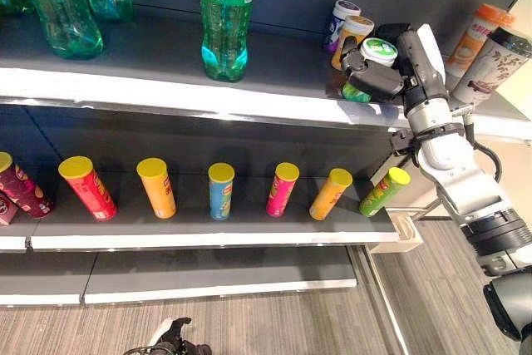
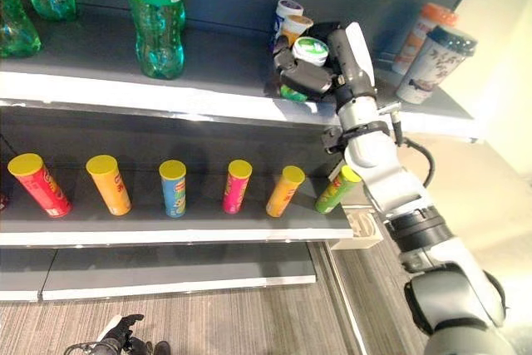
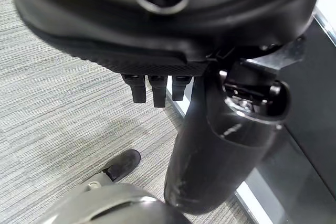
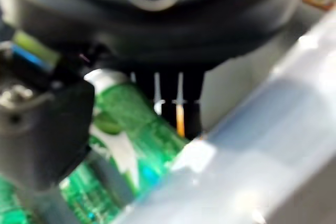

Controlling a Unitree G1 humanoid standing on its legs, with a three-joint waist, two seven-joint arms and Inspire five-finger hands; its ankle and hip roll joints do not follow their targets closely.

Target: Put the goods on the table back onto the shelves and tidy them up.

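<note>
My right hand (image 1: 376, 77) is up at the right part of the upper shelf (image 1: 150, 82), its fingers and thumb curled round a green drink cup (image 1: 380, 51) with a white lid. The cup's base rests at or just above the shelf's front edge. The right wrist view has the cup's green wrapper (image 4: 131, 129) pressed between the thumb (image 4: 42, 124) and the fingers. Two more lidded cups (image 1: 349, 27) stand just behind it. My left hand (image 1: 170, 340) hangs low over the floor, fingers (image 3: 153, 88) relaxed and holding nothing.
Green soda bottles (image 1: 226, 14) stand on the upper shelf to the left. Two tall cups (image 1: 486, 51) stand at its far right. A spaced row of yellow-lidded crisp tubes (image 1: 220, 190) fills the lower shelf (image 1: 208, 239). Below is grey floor.
</note>
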